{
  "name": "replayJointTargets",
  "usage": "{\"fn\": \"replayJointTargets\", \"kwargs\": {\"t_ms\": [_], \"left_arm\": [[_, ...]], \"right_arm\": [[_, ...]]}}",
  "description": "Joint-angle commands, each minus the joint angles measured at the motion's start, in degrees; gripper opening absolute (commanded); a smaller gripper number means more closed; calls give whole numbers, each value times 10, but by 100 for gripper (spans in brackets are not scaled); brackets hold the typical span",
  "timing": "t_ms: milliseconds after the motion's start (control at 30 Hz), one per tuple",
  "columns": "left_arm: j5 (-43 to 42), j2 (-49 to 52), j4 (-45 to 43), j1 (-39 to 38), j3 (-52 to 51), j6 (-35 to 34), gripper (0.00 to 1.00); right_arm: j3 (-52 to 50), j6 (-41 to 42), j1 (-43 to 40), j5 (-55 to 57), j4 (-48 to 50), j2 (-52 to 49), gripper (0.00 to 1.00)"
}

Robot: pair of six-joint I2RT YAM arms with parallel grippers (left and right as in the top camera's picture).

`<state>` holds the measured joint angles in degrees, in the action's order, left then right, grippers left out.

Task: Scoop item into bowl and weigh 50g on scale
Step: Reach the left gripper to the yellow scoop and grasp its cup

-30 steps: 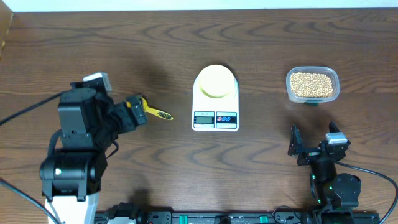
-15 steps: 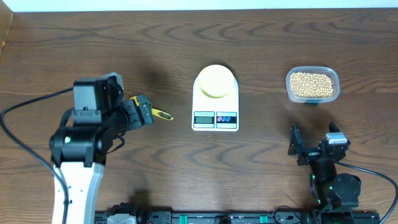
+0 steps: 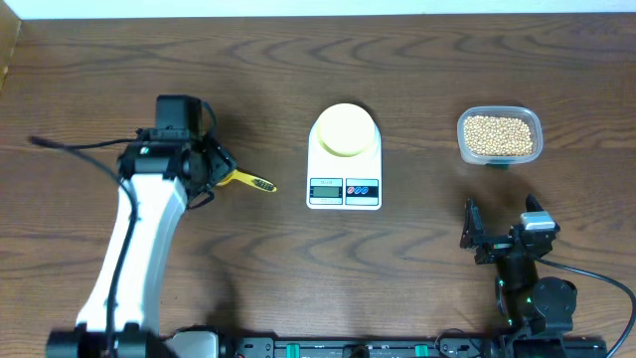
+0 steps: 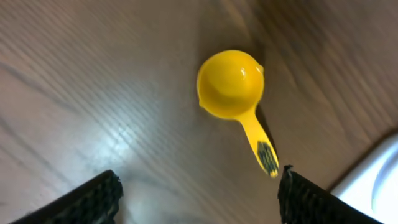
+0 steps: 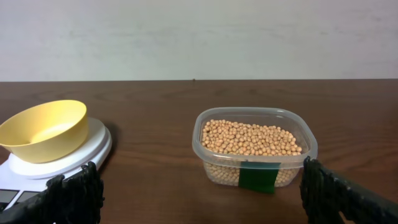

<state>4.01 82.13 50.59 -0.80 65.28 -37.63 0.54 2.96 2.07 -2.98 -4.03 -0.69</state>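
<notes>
Scoop [image 4: 231, 84] below spread L jaws

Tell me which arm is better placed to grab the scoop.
Left. The left pincer, open, hangs directly over the scoop, which lies left of the scale. The right pincer sits far off, near the bean tub, with the scale between.
</notes>
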Motion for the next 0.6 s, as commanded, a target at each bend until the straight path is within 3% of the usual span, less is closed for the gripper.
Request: {"fn": "replayJointTargets", "kwargs": {"t_ms": [0,300,567], "left_arm": [[21,51,-22,3,-7,-64,79],[34,150,-81,3,-7,-94,67],[57,217,-105,3,-7,-139,65]], "right_arm": [[-2,0,-2,-1,-1,3,99],[-2,0,-2,-1,-1,3,99],[-2,0,-2,-1,-1,3,99]]}}
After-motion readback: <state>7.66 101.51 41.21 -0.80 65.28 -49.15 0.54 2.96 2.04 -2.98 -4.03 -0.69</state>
